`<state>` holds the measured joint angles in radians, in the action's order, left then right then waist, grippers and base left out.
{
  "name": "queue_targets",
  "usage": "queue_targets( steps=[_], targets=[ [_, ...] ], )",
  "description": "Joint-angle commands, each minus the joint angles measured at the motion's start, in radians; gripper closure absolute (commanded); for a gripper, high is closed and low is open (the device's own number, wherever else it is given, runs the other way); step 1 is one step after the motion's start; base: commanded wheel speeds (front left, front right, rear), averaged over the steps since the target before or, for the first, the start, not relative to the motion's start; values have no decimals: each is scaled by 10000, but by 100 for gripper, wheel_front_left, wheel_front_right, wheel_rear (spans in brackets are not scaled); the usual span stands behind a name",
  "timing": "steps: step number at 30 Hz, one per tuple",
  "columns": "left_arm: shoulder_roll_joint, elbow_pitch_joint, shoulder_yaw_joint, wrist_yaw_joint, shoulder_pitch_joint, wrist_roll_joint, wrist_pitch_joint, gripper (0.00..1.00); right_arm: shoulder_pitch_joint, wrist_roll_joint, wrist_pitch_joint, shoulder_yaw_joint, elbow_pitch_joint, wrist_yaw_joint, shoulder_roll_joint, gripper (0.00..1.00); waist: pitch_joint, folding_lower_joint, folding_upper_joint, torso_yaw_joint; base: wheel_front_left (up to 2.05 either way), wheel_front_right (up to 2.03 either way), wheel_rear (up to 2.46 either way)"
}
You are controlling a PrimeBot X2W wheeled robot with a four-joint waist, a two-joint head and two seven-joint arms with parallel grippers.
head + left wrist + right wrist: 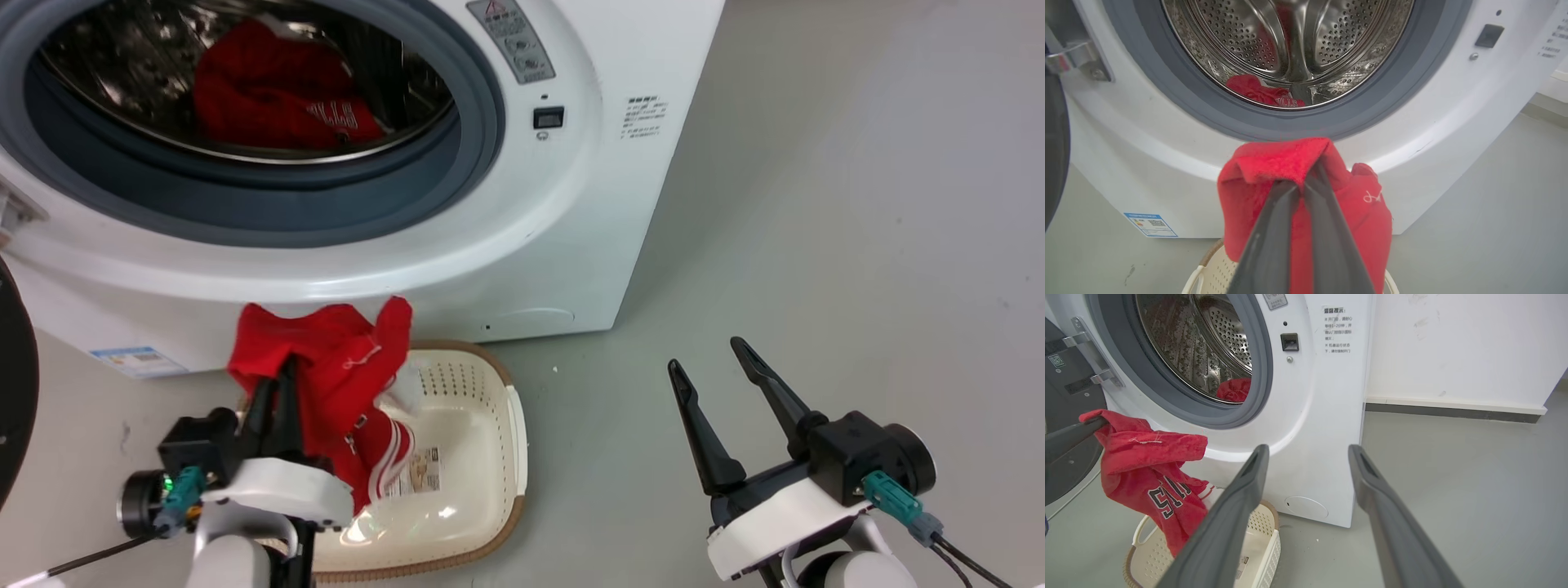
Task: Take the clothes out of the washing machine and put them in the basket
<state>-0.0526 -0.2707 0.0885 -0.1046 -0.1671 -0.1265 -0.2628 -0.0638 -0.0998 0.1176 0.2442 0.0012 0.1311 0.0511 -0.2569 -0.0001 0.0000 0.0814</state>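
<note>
The left end effector (276, 382), at the lower left of the frame, has its two dark fingers pressed together on a red garment (326, 351). The garment hangs over the cream basket (490, 392) on the floor (816, 245), its striped hem reaching inside. The right end effector (706, 355), lower right, is spread and holds nothing. Behind them the washing machine (571, 245) stands open, with a second red garment (269, 90) lying in its drum (122, 65) at the upper left.
</note>
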Motion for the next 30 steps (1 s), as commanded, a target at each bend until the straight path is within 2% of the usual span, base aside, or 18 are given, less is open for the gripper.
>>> queue_targets(
  steps=[1,9,17,26,30],
  targets=[
    [15,-102,-72,12,48,-44,-28,100,-148,28,-18,36,-31,-7,-17,0,-282,1,0,-72,0,0,0],
    [25,-830,-497,-62,-889,-266,-28,100,-633,177,20,-13,-341,-7,-17,0,-1941,1,0,-111,0,0,0],
    [25,-1652,-800,-167,-2556,-113,-28,100,-1327,316,157,-282,-593,-7,-17,0,-3790,1,0,-221,0,0,0],
    [13,-3260,-297,-196,-3909,90,-29,100,-1995,268,395,-243,-641,-7,-17,0,-5177,1,0,158,0,0,0],
    [-100,-4532,76,-122,-4344,163,-27,100,-2119,180,562,-184,-572,-7,-19,0,-5546,1,0,423,0,0,0]
  ],
)
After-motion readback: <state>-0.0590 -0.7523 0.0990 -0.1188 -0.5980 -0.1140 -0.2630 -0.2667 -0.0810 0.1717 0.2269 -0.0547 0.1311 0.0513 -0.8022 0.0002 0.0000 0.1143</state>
